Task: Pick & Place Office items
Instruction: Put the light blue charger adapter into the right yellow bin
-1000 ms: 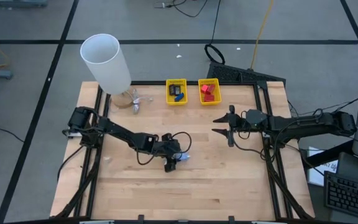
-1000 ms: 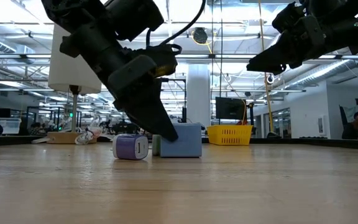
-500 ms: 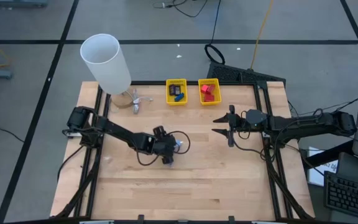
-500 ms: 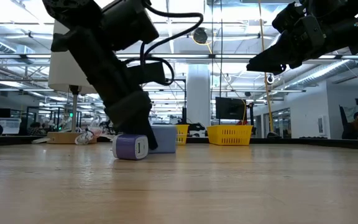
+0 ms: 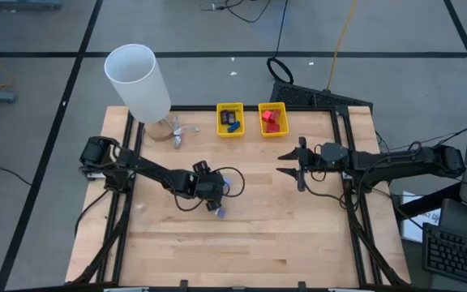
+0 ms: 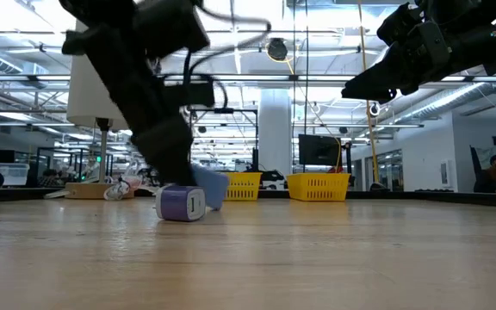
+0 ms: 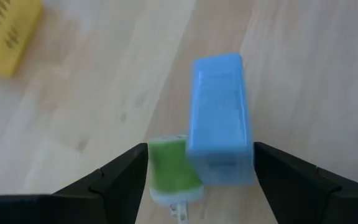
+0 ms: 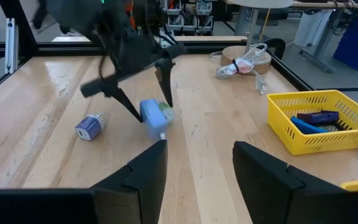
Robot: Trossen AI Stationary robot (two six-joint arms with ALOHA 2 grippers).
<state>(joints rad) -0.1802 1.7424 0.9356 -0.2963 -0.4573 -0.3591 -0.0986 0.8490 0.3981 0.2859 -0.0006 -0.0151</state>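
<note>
Since a second ago the left arm has drawn back toward its own side of the table (image 5: 298, 235), and the blue block (image 7: 219, 112) has travelled with it in the low view, leaving the small purple-and-white piece (image 6: 181, 204) where it lay on the boards. That shared travel suggests a nudge rather than a grip. In the left wrist view the left gripper (image 7: 201, 163) has its fingers set wide, one against the blue block and the other against a small green piece (image 7: 169, 165). The two items sit side by side in the gap, though whether they are clamped cannot be told for certain. The wide stance matches their combined width. Whether the pair is clear of the wood or dragging on it cannot be told for certain either. It sits near the middle of the table, well short of the two yellow baskets (image 5: 220, 120) at the far edge, which already hold a few small items. The carry to a basket is therefore not yet done. A likely risk is the green piece slipping out, if nothing pins it. The right gripper (image 5: 283, 163) waits above the right half of the table, fingers spread and holding nothing, probably parked clear of the left arm's path.
</note>
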